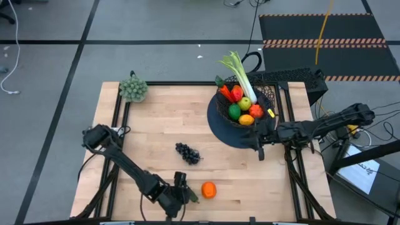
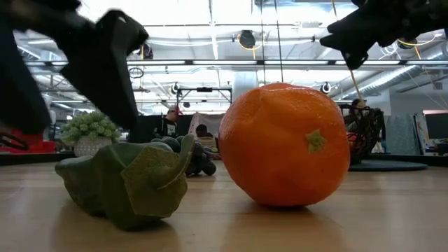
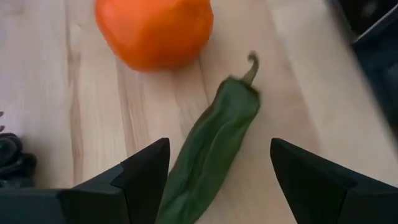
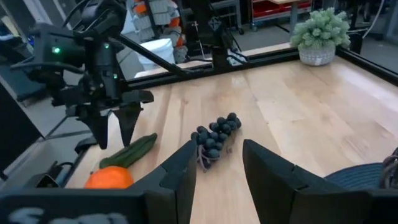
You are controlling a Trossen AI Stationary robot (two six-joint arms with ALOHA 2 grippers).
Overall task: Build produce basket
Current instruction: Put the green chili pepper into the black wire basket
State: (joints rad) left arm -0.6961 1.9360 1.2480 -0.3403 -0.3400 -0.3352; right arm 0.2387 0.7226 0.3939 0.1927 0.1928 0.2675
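A green pepper [image 3: 211, 149] lies flat on the table near its front edge, with an orange [image 3: 154, 31] resting just beyond its stem. My left gripper [image 3: 219, 146] hangs open above the pepper [image 1: 192, 197], one finger on either side, touching nothing. Dark grapes [image 1: 187, 153] lie mid-table. The black mesh basket [image 1: 270, 97] stands on its dark disc at the far right and holds a leek [image 1: 240, 72] and several other produce pieces. My right gripper [image 4: 219, 162] is only partly open beside the disc's near edge [image 1: 257, 142], pointing level toward the grapes [image 4: 214, 135].
A grey-green bushy clump in a pot [image 1: 133, 89] stands at the far left corner. Black frame rails [image 1: 119, 109] run along the table's sides. Bare wood lies between the grapes and the basket's disc [image 1: 219, 128].
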